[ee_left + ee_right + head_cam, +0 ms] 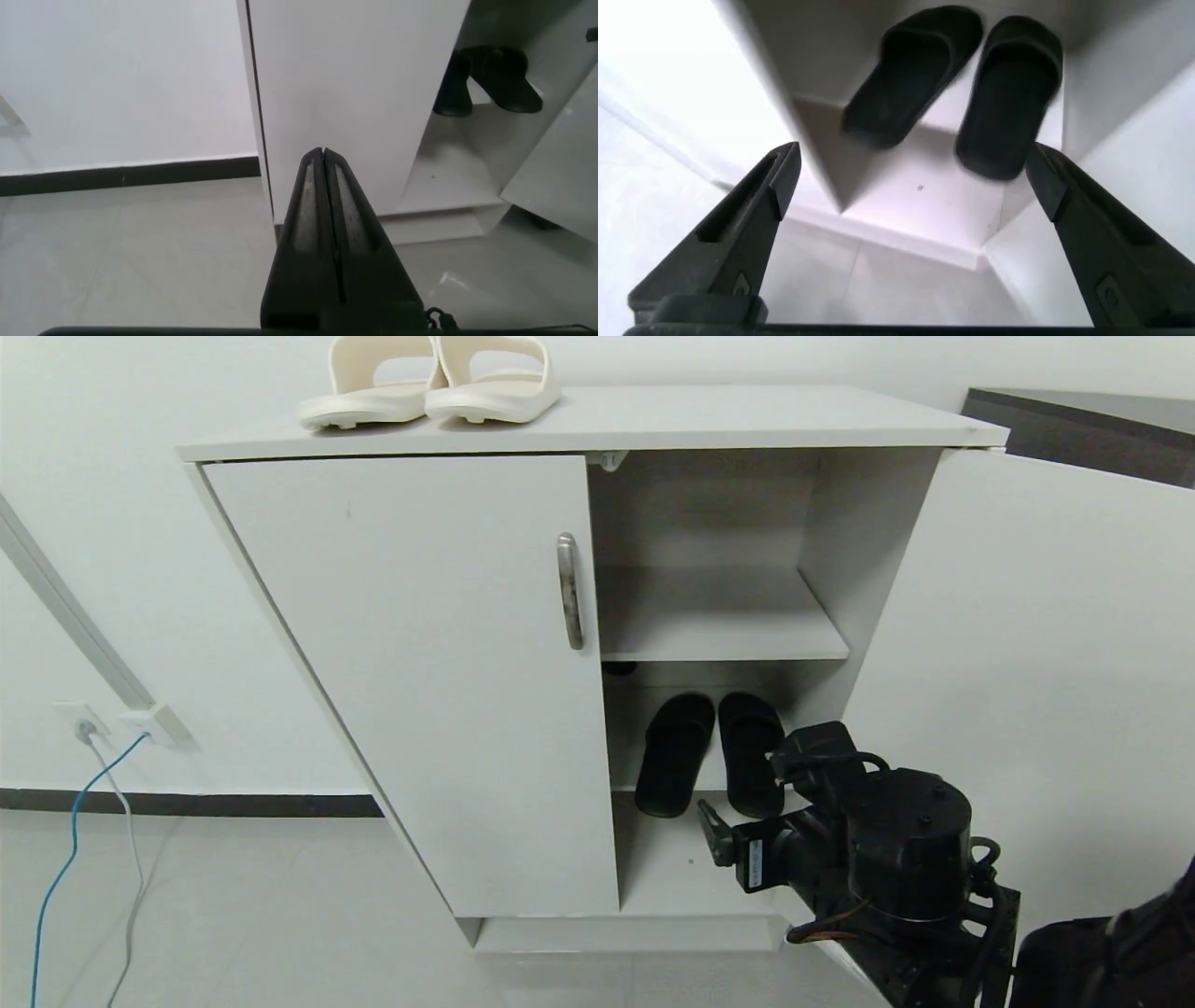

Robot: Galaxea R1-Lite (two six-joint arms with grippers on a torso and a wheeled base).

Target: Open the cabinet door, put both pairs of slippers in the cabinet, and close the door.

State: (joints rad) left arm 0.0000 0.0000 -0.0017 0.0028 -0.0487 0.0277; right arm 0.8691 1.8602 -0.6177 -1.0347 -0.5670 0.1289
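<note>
A cream pair of slippers (429,383) lies on top of the white cabinet (597,425). Its left door (411,672) is closed and its right door (1036,672) is swung wide open. A black pair of slippers (709,751) (962,79) (486,79) rests on the lower shelf, heels over the front edge. My right gripper (724,840) (913,154) hangs open just in front of and below that pair, holding nothing. My left gripper (322,159) is shut and empty, low before the closed left door (355,93).
The middle shelf (719,616) and the cabinet's bottom board (667,873) are bare. A wall socket (84,721) with a blue cable (61,868) and a grey one is at the left, over open tiled floor. A dark panel (1083,429) stands behind the open door.
</note>
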